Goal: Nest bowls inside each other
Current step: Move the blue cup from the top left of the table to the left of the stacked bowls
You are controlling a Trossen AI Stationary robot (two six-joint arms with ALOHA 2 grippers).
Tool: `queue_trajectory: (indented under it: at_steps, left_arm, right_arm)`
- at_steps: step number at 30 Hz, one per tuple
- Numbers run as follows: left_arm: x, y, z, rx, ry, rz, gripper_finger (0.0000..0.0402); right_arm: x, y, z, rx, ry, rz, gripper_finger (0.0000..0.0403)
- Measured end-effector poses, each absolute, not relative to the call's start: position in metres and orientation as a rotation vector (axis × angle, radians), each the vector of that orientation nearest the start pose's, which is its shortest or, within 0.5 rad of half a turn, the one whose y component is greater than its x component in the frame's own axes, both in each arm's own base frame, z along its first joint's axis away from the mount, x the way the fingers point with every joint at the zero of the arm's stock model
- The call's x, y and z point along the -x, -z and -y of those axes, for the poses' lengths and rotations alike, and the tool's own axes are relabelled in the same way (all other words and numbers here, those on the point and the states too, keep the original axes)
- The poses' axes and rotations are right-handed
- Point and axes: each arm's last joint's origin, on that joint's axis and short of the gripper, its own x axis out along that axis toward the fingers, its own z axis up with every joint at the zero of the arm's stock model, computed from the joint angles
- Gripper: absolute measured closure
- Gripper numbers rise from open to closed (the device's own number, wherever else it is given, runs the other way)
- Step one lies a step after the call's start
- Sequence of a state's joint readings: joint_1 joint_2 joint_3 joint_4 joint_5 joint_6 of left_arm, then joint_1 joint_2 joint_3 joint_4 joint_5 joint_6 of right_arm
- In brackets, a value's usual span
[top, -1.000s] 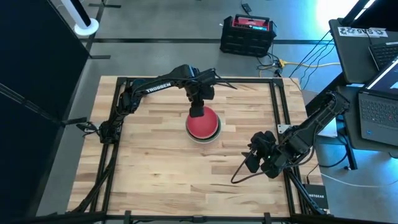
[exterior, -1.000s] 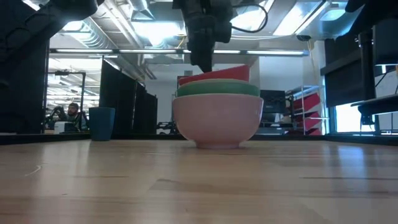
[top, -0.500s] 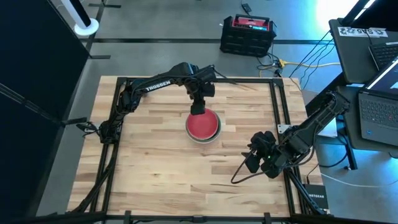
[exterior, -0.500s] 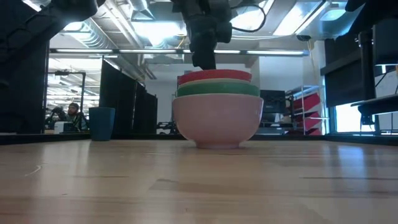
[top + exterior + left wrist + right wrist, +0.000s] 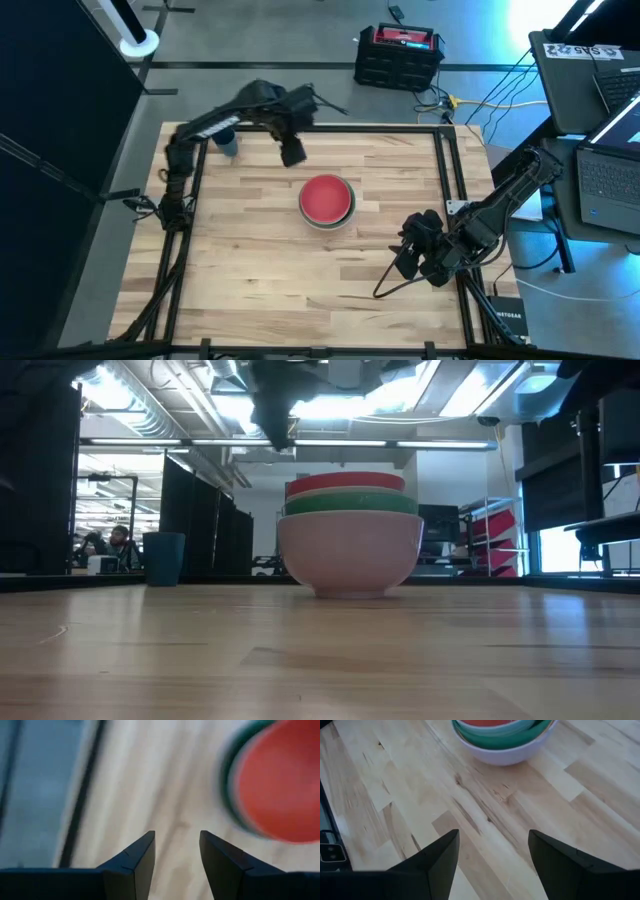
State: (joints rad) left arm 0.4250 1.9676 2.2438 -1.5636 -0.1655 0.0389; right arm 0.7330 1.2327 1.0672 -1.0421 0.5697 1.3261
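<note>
**Three bowls nested upright at mid-bench**

Nearest, the right end effector (image 5: 418, 258) waits at the bench's (image 5: 250, 290) right edge, fingers spread, empty. At the centre one stack stands, rims up: a red bowl (image 5: 347, 482) inside a green bowl (image 5: 350, 503) inside a pink bowl (image 5: 349, 552). Farther back, the left end effector (image 5: 292, 152) hangs above the bench, fingers parted, empty.

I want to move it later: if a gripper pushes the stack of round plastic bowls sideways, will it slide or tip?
The stack of round plastic bowls probably slides: its pink bottom bowl sits on a narrow foot upon the smooth wooden table. A push high on the red top bowl might tip it.
</note>
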Motion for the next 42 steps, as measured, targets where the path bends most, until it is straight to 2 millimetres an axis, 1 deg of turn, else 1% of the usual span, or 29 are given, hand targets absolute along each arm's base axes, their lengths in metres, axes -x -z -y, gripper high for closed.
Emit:
queue_trajectory:
  at_steps: [1,3,5,8,11,14,28,34,37,39,40,42]
  left_arm:
    - [-0.321,-0.384,-0.161,0.172,-0.547,-1.282,0.0264]
    - [-0.296,-0.385,-0.171,0.247,-0.646,-1.284,0.0263]
    - [-0.272,-0.377,-0.179,0.291,-0.692,-1.339,0.0263]
    - [-0.243,-0.351,-0.193,0.358,-0.734,-1.434,0.0263]
    - [-0.214,-0.325,-0.205,0.433,-0.798,-1.458,0.0263]
    - [-0.196,-0.305,-0.217,0.483,-0.839,-1.476,0.0263]
    - [-0.164,-0.252,-0.240,0.542,-0.826,-1.515,0.0263]
    - [-0.162,-0.231,-0.240,0.533,-0.816,-1.512,0.0263]
    - [-0.162,-0.225,-0.241,0.518,-0.824,-1.491,0.0265]
    - [-0.163,-0.222,-0.241,0.500,-0.812,-1.487,0.0281]
    - [-0.163,-0.221,-0.241,0.488,-0.802,-1.488,0.0298]
    - [-0.162,-0.219,-0.242,0.469,-0.784,-1.492,0.0346]
  right_arm:
    - [-0.172,-0.285,-0.133,-0.485,0.475,-0.828,0.0180]
    - [-0.172,-0.286,-0.133,-0.473,0.477,-0.817,0.0180]
    - [-0.172,-0.286,-0.133,-0.460,0.478,-0.808,0.0180]
    - [-0.172,-0.286,-0.133,-0.453,0.481,-0.801,0.0180]
    - [-0.172,-0.286,-0.132,-0.454,0.482,-0.800,0.0180]
    - [-0.172,-0.286,-0.132,-0.488,0.497,-0.792,0.0180]
    - [-0.172,-0.286,-0.133,-0.612,0.541,-0.785,0.0180]
    - [-0.172,-0.285,-0.133,-0.611,0.544,-0.786,0.0180]
    - [-0.172,-0.285,-0.133,-0.617,0.544,-0.789,0.0180]
    - [-0.171,-0.285,-0.133,-0.619,0.543,-0.794,0.0180]
    - [-0.171,-0.285,-0.133,-0.620,0.542,-0.797,0.0180]
    - [-0.171,-0.285,-0.133,-0.620,0.541,-0.803,0.0180]
